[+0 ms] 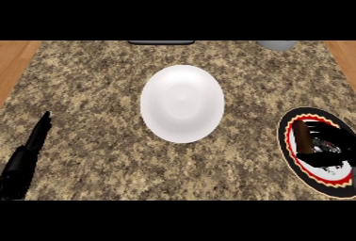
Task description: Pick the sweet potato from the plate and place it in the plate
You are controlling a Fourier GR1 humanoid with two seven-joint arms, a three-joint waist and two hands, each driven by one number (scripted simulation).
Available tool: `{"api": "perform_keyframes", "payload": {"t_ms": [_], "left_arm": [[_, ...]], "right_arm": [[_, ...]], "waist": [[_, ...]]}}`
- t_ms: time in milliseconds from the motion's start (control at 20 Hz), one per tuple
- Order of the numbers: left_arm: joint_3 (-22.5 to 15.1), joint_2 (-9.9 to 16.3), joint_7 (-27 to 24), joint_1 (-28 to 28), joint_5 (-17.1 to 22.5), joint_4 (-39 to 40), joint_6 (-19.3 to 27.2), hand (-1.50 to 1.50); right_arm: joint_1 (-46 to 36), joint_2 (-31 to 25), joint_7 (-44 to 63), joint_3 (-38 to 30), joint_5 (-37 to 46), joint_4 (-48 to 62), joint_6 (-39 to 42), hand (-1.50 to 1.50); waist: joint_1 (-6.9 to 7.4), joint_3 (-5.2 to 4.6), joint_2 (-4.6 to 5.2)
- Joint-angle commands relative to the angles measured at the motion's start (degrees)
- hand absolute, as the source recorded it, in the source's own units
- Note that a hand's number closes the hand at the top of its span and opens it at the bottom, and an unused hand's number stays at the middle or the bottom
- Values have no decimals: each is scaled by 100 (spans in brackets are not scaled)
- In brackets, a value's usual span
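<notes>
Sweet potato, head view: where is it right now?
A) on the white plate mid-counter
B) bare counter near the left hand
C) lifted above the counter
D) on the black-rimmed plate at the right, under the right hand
D: the sweet potato lies on the black-rimmed plate, with the right hand curled over it; the white plate holds nothing.
</notes>
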Motion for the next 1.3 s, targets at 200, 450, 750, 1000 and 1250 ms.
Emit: {"api": "perform_keyframes", "payload": {"t_ms": [200, 450, 750, 1000, 1250], "left_arm": [[292, -80, 150, -31, -100, -211, -299, 0], [-35, -262, -65, -285, -270, 158, -248, 0], [-386, -355, -45, -609, -370, -34, -368, 0], [-416, -380, -11, -765, -386, 77, -387, 0], [-278, -293, 19, -750, -359, 70, -369, 0]], "right_arm": [[-47, 273, -212, -168, 451, 41, -48, 150], [-1302, -145, -943, 378, 1011, 567, 350, 150], [-2380, -918, -2299, 1332, 1973, 357, 911, 150], [-3121, -948, -3458, 1153, 2147, 1054, 293, 150], [-3708, -921, -4629, 671, 1931, 1589, -368, 150]], "waist": [[-3, 23, 11], [363, 32, 121], [1099, 52, 345], [976, 74, 372], [787, 71, 270]]}}
